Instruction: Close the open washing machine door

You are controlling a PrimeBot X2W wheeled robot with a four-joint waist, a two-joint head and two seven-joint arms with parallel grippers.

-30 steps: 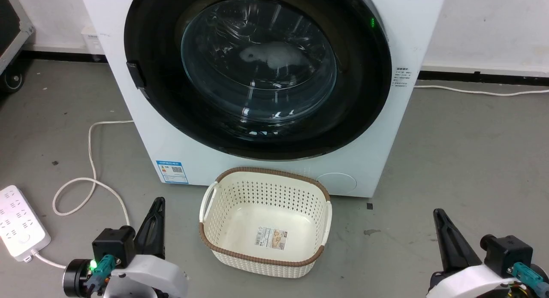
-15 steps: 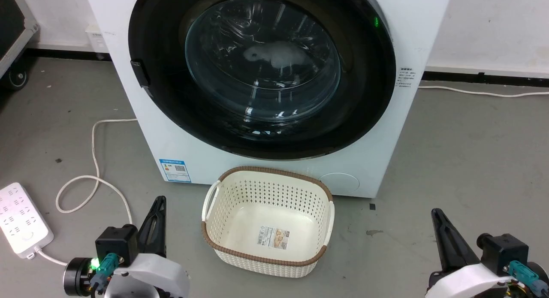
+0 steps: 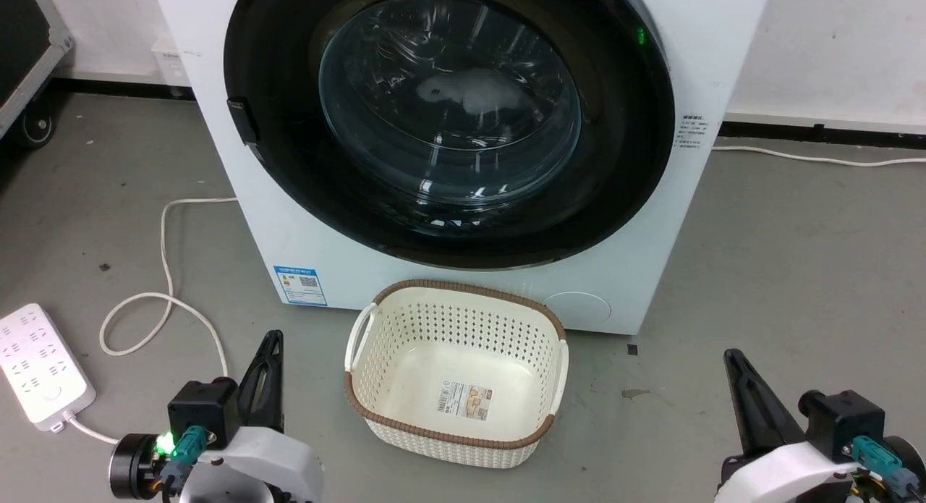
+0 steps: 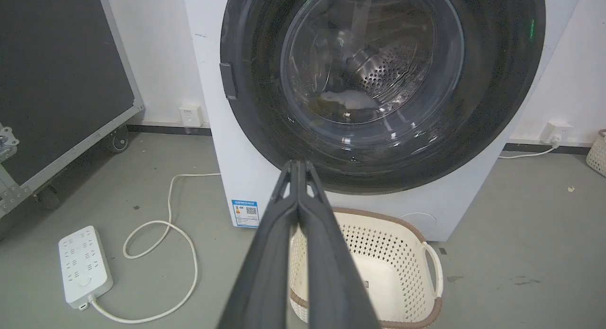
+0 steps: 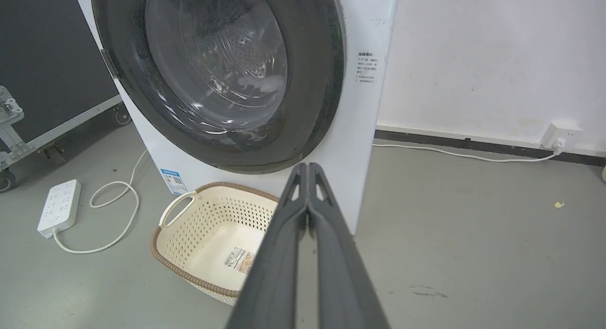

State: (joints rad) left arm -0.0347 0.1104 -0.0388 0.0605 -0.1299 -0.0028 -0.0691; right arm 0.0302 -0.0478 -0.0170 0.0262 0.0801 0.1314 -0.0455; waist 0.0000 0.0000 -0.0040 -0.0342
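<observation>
Nearest, low at left, left tool [image 3: 272, 338]: fingers pressed together, holding nothing. Low at right, right tool [image 3: 731, 357]: same, pinched closed, nothing in it. Both hang over the grey floor [image 3: 796, 271]. Between them sits a cream basket [image 3: 463, 286], just in front of the washing machine [image 3: 636, 271]. A power strip [image 3: 40, 365] lies on the floor at left. Farther back, the washing machine door [image 3: 448, 112] sits flush in the machine's front, well apart from both tools.
</observation>
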